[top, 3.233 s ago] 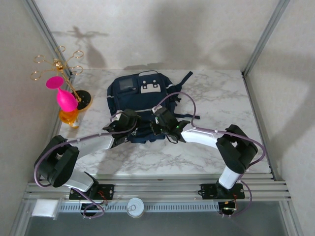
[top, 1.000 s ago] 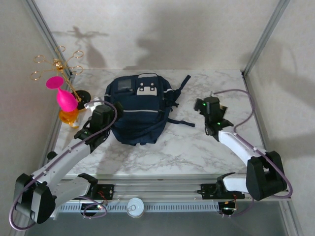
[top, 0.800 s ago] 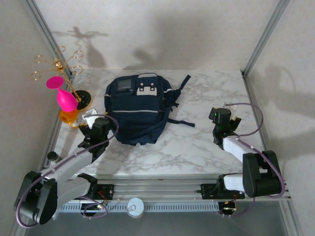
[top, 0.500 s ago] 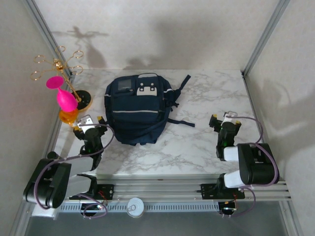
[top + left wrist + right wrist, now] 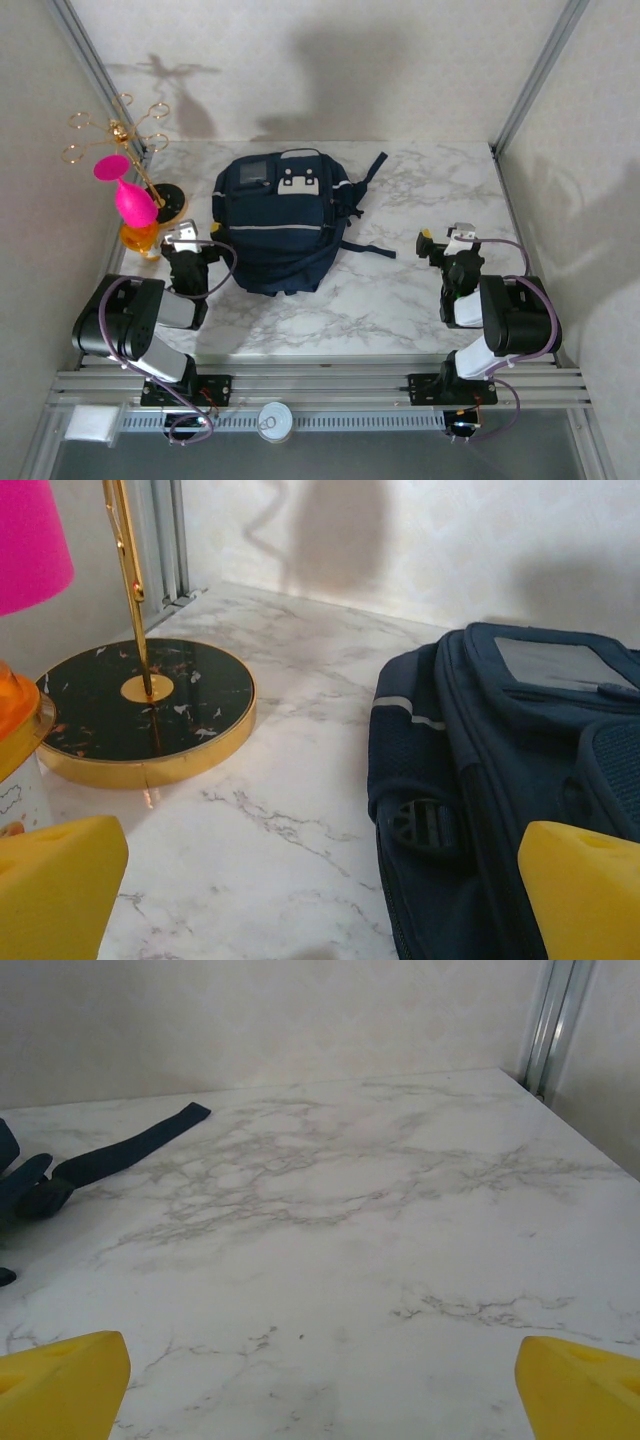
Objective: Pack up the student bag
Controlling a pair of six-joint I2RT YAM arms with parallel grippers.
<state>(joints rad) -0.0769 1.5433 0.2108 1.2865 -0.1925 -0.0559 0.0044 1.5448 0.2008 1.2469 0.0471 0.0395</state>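
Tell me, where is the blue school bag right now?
In the top view the student bag lies flat on the marble table, left of centre, just right of the gold stand and the open left gripper.

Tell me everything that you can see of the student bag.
The student bag is a navy fabric backpack lying flat on the marble table, its top toward the far wall. Near the top sit a grey patch and a white one; a thin light stripe crosses the front. Dark straps trail to its right. Only the table touches it.
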